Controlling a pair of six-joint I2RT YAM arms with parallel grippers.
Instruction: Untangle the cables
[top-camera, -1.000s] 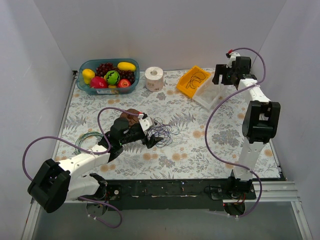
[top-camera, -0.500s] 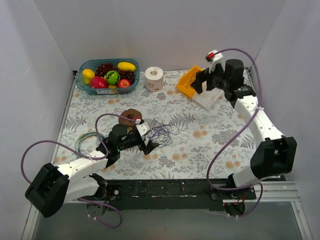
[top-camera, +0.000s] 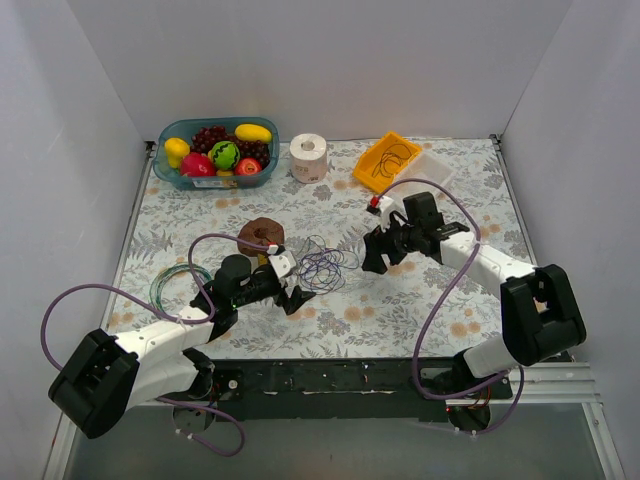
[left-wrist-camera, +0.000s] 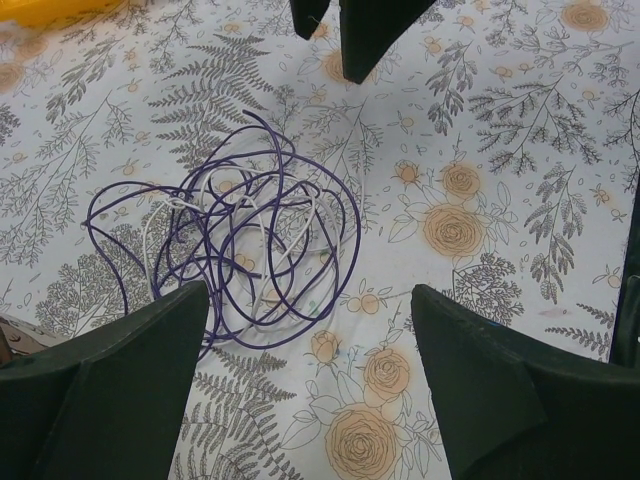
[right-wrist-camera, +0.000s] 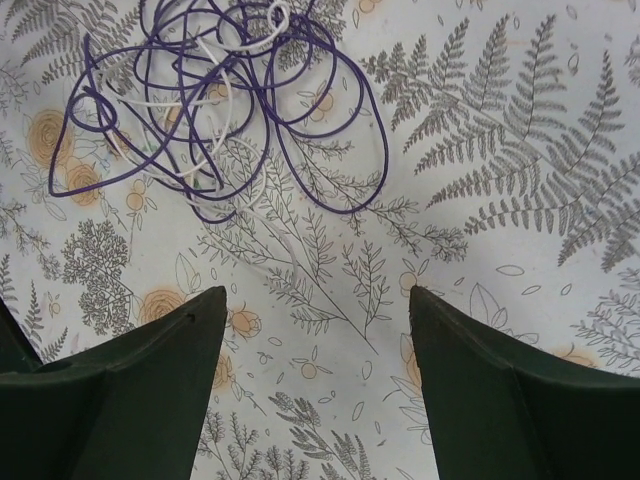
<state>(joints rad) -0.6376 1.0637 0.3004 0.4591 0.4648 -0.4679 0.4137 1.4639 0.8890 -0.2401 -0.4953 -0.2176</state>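
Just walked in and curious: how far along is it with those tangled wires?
Nothing looks done: the wires lie in one knotted heap of purple and white loops. In hand: the left gripper and right gripper sit open on either side, holding nothing. Left to do: grip strands and pull them apart.

One tangle of cables, centre. At 12 o'clock: one roll, one fruit bowl, one yellow bin. One coil, 9 o'clock.
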